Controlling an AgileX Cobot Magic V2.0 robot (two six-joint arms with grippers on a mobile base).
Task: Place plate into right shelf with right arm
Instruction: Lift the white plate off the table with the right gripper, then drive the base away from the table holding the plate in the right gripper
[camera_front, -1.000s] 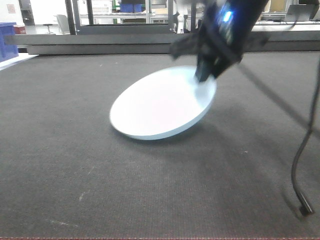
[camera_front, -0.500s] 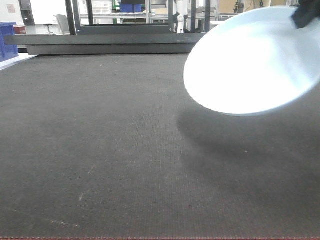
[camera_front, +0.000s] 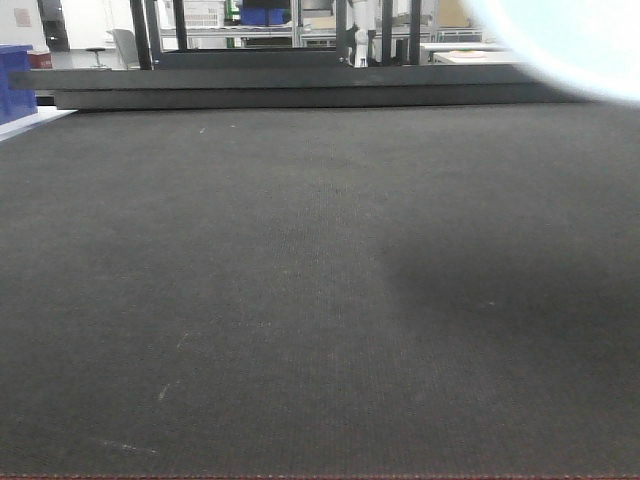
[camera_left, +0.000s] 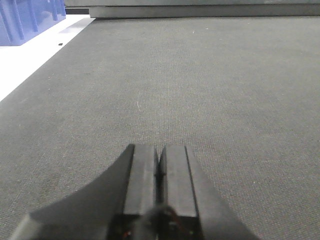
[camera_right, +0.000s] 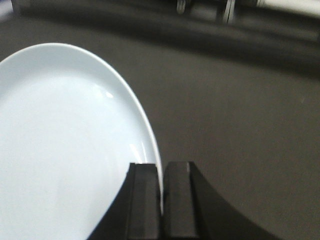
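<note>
The plate (camera_right: 65, 150) has left the desk (camera_front: 300, 300). Two seconds ago it stood tilted on the mat; now it hangs high over the desk's far right corner, its rim clenched in the right pincer (camera_right: 161, 167). The lift looks done, and the carry to the shelf, unseen here, remains. The left pincer (camera_left: 159, 150) is closed and empty.

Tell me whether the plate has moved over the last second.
Yes. The plate has risen up and to the right. It was already clear of the dark mat, right of mid-view, and now only its blurred edge shows in the top right corner.
</note>
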